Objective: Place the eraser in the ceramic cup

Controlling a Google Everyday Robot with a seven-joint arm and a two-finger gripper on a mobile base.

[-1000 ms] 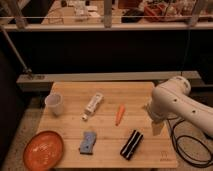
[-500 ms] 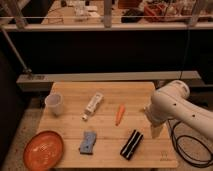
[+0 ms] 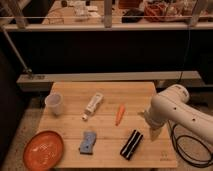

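- A dim room; a pale wooden table (image 3: 150, 95) fills the lower half of the frame, with a dark rail and cluttered shelves across the top behind it.
- The eraser (image 3: 131, 144) lies flat on the boards at the lower middle-right, set at a slant; it has not been picked up and sits well apart from the cup.
- The gripper (image 3: 152, 133) hangs from the white arm (image 3: 172, 107) at the right of the frame, pointing down just to the right of the eraser; its jaws stand wide and hold nothing.
- What could go wrong: the eraser lies askew, so jaws that come down unturned may catch it across a corner and spin or push it away; a pinch near one end could let it droop and slip on the way over.
- The path to the cup crosses the carrot (image 3: 119, 114), the white tube (image 3: 93, 105) and the blue-grey sponge (image 3: 88, 142); a low carry could knock any of them.
- The cup looks small and light and the eraser long; a drop that is off-centre or flat could tip the cup or leave the block lying across its rim.
- Containers: the cup (image 3: 54, 103) stands upright near the left edge and looks empty, though its bottom is hard to see; the orange plate (image 3: 44, 150) at the lower left has nothing on it.
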